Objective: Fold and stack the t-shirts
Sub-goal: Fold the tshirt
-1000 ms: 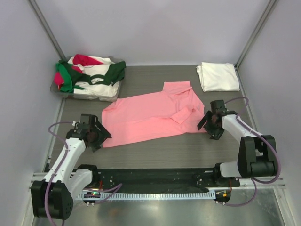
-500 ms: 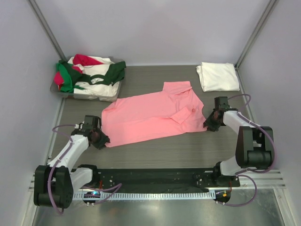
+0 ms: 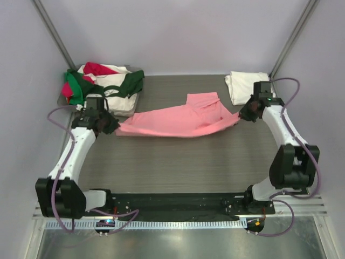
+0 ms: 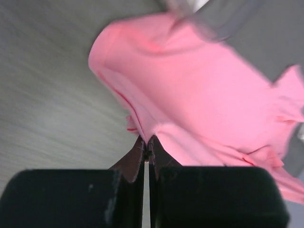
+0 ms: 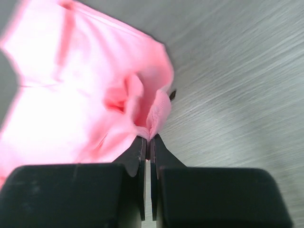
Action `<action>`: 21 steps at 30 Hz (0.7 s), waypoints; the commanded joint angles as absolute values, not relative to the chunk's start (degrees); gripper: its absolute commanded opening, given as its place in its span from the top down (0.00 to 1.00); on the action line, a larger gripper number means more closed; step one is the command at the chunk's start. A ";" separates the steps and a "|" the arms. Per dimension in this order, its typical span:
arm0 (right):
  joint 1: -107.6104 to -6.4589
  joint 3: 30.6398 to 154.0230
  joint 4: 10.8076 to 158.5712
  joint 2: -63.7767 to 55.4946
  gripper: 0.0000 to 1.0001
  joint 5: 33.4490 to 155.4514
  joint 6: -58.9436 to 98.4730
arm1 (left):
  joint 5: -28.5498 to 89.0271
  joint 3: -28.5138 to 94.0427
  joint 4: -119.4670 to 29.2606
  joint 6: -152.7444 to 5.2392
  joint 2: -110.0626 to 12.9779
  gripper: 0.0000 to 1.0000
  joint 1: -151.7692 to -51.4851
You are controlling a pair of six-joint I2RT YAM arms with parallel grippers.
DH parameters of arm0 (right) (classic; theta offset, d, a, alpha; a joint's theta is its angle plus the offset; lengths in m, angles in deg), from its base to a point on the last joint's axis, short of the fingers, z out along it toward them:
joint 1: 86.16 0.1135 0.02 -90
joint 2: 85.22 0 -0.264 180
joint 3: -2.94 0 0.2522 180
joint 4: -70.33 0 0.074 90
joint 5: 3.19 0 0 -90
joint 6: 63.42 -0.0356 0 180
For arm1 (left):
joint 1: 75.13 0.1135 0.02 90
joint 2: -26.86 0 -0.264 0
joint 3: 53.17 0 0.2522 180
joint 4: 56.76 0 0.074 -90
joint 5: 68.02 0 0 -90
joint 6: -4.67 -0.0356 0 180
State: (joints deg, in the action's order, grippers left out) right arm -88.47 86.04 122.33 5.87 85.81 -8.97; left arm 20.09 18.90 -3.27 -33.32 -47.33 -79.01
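The salmon-pink t-shirt (image 3: 183, 120) hangs stretched between both grippers above the table's middle, its near edge lifted and carried back. My left gripper (image 3: 112, 126) is shut on the shirt's left corner; the left wrist view shows pink cloth (image 4: 199, 90) pinched at the fingertips (image 4: 140, 151). My right gripper (image 3: 242, 115) is shut on the right corner, with the pink shirt (image 5: 85, 90) bunched at its tips. A folded white t-shirt (image 3: 249, 87) lies at the back right. Dark green, red and white t-shirts (image 3: 102, 83) are heaped at the back left.
The heap of shirts sits in a shallow clear tray (image 3: 125, 110) at the back left, close to my left gripper. Grey walls and metal posts enclose the table (image 3: 178, 167). The arm bases stand along the near edge.
Both grippers closed on the pink shirt's near corners, then lifted and carried them toward the back, so the shirt's near half has risen off the table and folded over.
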 commanded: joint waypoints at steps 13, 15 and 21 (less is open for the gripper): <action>-91.17 51.50 128.03 -30.28 0.99 84.70 -19.81 | 27.25 -16.88 -7.22 -20.65 -25.27 1.00 -75.83; -91.17 50.98 128.13 -33.70 0.99 84.61 -22.63 | 28.04 -18.39 -8.28 -18.20 -23.77 1.00 -75.83; -91.17 48.35 129.62 -35.30 0.99 88.65 -25.19 | 28.21 -17.34 -6.70 -18.18 -22.71 1.00 -75.83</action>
